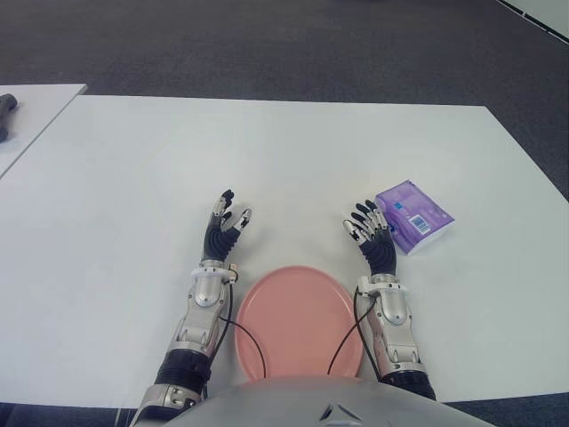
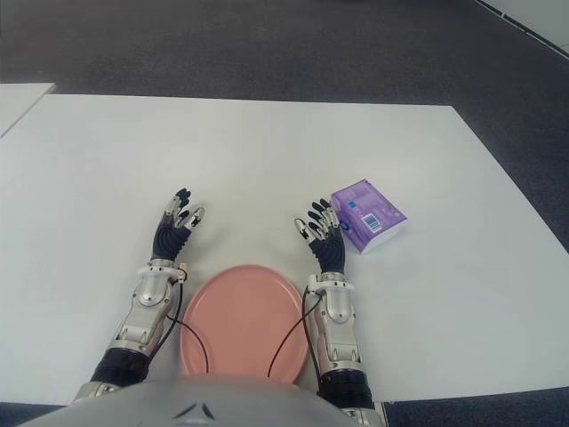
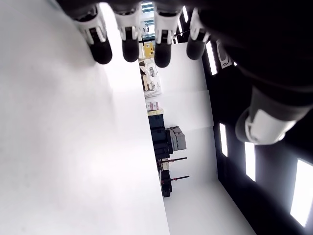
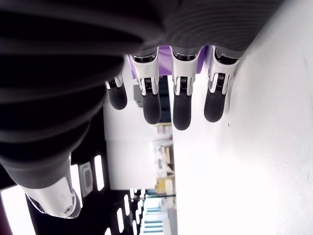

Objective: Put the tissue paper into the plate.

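Observation:
A purple tissue pack point(image 1: 413, 216) lies on the white table point(image 1: 293, 160), to the right of centre. A pink plate point(image 1: 300, 322) sits at the table's front edge, between my two forearms. My right hand point(image 1: 372, 233) is open, fingers spread, just left of the pack and holding nothing. In the right wrist view the purple pack point(image 4: 166, 51) shows behind the fingers point(image 4: 181, 103). My left hand point(image 1: 224, 225) is open too, fingers extended, left of the plate and a little beyond it.
A second white table point(image 1: 31, 111) stands at the far left with a dark object point(image 1: 7, 111) on it. Dark carpet point(image 1: 267, 44) lies beyond the table's far edge.

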Action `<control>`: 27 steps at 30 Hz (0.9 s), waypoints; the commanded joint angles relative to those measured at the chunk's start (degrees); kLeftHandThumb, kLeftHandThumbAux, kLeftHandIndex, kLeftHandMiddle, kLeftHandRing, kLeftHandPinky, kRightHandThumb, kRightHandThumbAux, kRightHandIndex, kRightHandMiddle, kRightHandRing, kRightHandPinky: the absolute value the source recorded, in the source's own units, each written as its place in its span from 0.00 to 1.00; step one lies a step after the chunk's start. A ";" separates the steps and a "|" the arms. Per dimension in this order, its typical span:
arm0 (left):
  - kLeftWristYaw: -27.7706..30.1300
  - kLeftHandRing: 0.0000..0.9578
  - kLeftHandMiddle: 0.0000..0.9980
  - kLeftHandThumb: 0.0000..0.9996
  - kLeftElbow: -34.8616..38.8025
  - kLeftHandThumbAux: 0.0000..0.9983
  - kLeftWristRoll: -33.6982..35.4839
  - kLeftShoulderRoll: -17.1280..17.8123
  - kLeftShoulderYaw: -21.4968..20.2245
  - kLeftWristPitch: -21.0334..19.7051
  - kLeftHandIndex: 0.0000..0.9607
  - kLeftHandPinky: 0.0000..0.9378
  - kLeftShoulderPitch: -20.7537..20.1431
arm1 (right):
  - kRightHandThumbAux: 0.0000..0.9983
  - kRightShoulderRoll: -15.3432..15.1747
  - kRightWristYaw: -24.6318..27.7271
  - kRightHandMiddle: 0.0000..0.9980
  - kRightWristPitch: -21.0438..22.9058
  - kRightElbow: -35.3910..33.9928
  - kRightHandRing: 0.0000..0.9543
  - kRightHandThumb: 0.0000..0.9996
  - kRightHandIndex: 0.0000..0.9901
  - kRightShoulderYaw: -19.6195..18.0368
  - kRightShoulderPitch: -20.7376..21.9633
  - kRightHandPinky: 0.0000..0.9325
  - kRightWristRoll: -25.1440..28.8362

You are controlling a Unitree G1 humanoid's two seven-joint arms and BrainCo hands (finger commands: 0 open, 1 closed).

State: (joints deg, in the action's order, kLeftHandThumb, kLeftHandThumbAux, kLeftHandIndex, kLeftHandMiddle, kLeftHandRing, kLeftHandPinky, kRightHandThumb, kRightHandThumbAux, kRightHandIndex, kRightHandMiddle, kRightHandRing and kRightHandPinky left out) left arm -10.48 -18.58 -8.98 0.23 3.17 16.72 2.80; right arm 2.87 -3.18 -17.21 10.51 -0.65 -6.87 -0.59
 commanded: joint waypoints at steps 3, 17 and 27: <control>0.63 0.09 0.10 0.21 -1.13 0.55 -0.49 0.04 0.43 -1.87 0.08 0.12 0.99 | 0.68 0.01 -0.07 0.19 0.57 0.75 0.21 0.47 0.11 0.29 -0.13 0.25 -0.48; 0.50 0.09 0.10 0.20 -1.08 0.54 -0.57 -0.08 0.47 -1.97 0.08 0.11 1.00 | 0.68 -0.02 -0.38 0.20 1.02 0.58 0.22 0.47 0.11 0.37 -0.11 0.25 -0.84; 0.53 0.09 0.10 0.22 -2.42 0.55 -0.23 -0.20 0.25 -1.69 0.08 0.11 0.05 | 0.67 0.32 -0.71 0.19 1.71 -0.33 0.21 0.47 0.12 0.88 1.05 0.23 -1.45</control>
State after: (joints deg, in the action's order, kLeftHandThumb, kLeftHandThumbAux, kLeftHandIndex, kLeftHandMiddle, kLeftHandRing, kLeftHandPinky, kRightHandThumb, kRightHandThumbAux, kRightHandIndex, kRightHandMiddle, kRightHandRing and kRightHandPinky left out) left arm -10.48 -18.81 -9.11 0.20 3.20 16.66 2.70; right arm 2.78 -3.45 -17.15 11.02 -0.36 -6.44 -1.44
